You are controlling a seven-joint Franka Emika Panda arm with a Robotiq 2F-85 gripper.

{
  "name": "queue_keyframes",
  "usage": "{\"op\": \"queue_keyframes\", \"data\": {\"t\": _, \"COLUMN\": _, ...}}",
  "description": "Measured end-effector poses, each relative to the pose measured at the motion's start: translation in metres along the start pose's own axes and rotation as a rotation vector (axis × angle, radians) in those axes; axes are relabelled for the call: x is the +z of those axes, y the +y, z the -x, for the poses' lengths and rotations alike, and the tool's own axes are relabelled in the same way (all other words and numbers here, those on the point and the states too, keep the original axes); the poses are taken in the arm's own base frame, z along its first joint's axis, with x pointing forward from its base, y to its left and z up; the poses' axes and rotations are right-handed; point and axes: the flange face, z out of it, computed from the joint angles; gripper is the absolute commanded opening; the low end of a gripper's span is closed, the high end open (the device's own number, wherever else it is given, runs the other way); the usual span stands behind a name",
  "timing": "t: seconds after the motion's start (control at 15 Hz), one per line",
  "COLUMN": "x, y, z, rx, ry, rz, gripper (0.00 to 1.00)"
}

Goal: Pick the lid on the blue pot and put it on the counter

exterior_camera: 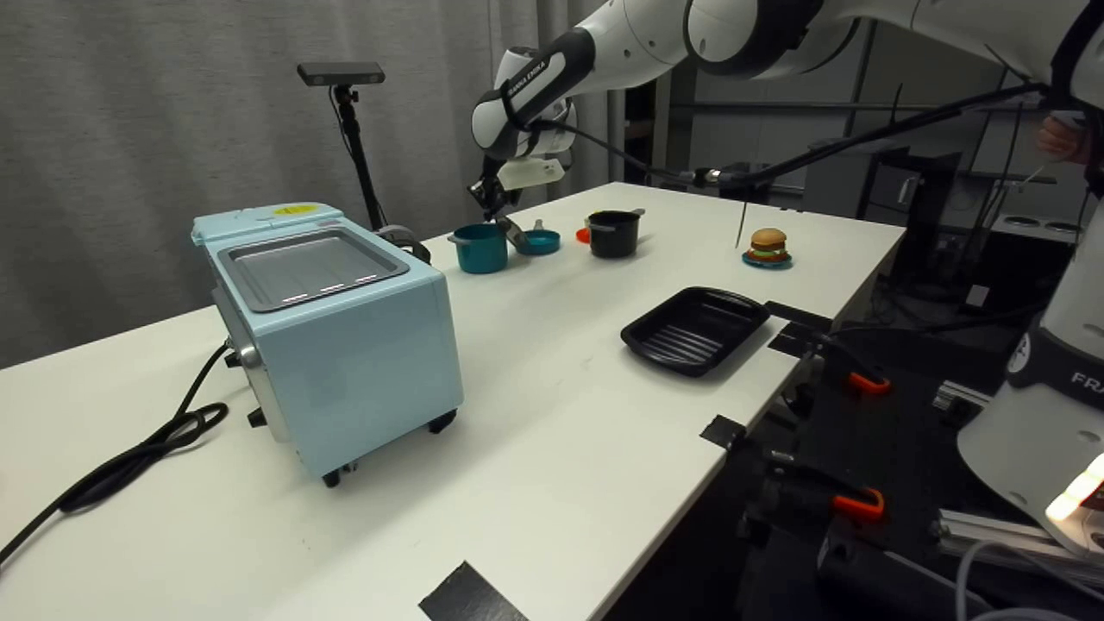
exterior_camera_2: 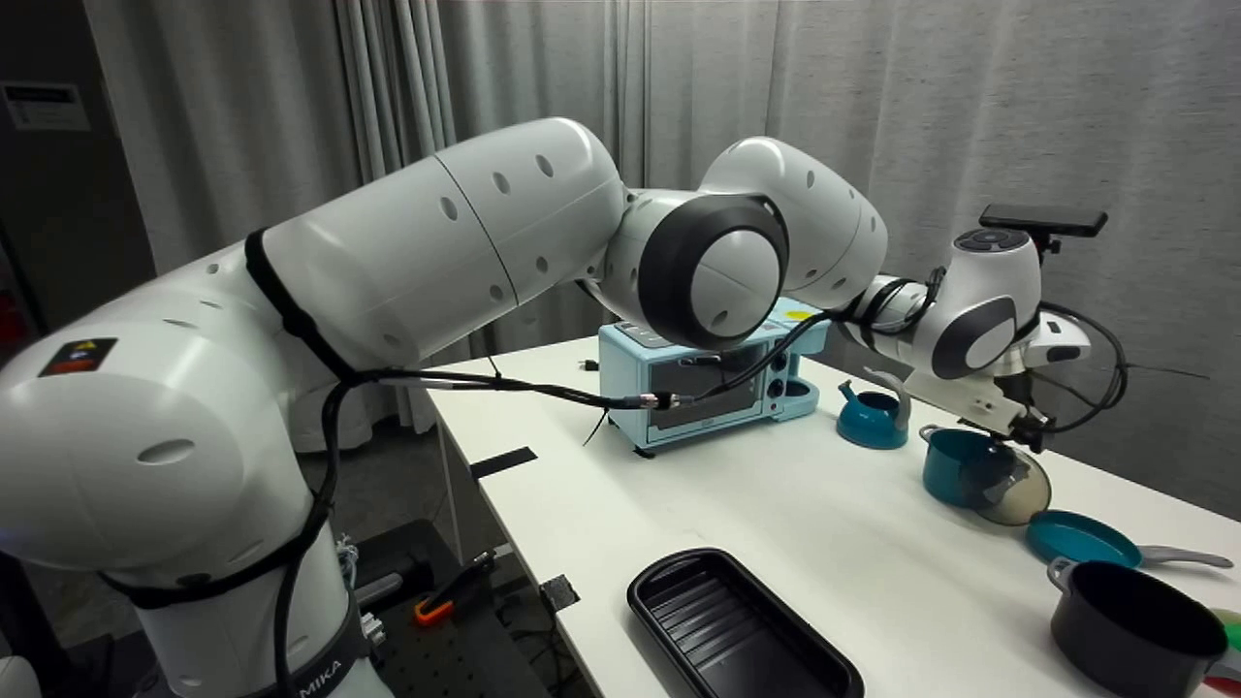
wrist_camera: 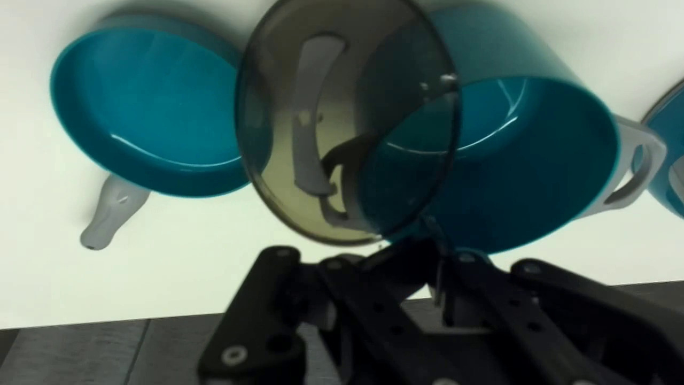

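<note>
While my gripper point(wrist_camera: 434, 243) holds the lid point(wrist_camera: 342, 117), the pot point(wrist_camera: 513, 48) and pan point(wrist_camera: 144, 101) stand near. Only an exterior view shows the hamburger point(exterior_camera: 766, 244).

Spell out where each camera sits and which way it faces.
In an exterior view: at an end of the counter, looking lengthwise past the pale blue oven; arm across the top, base at right.
In an exterior view: beside the base, looking across the black tray toward the curtain; arm stretches left to right.
Wrist view: mounted by the tool, the only robot part showing, looking down at the lid and blue pot.
Both exterior views share the arm and black tray; all three show the lid.
</note>
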Motion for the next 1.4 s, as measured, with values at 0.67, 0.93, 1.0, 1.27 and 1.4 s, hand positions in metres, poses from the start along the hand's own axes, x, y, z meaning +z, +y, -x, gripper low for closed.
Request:
{"op": "queue_keyframes", "data": {"t": 0.67, "x": 0.008, "y": 0.087, "z": 0.018, "rx": 0.020, "ry": -0.029, "rz": 0.158, "gripper": 0.01}}
{"op": "queue_keyframes", "data": {"t": 0.93, "x": -0.005, "y": 0.101, "z": 0.013, "rx": 0.020, "ry": -0.032, "rz": 0.189, "gripper": 0.30}}
{"op": "queue_keyframes", "data": {"t": 1.0, "x": -0.008, "y": 0.102, "z": 0.012, "rx": 0.020, "ry": -0.034, "rz": 0.191, "gripper": 0.36}}
{"op": "queue_keyframes", "data": {"t": 1.27, "x": -0.026, "y": 0.105, "z": 0.007, "rx": 0.008, "ry": -0.067, "rz": 0.204, "gripper": 0.67}}
{"op": "queue_keyframes", "data": {"t": 1.4, "x": -0.038, "y": 0.107, "z": 0.003, "rx": -0.009, "ry": -0.078, "rz": 0.215, "gripper": 0.82}}
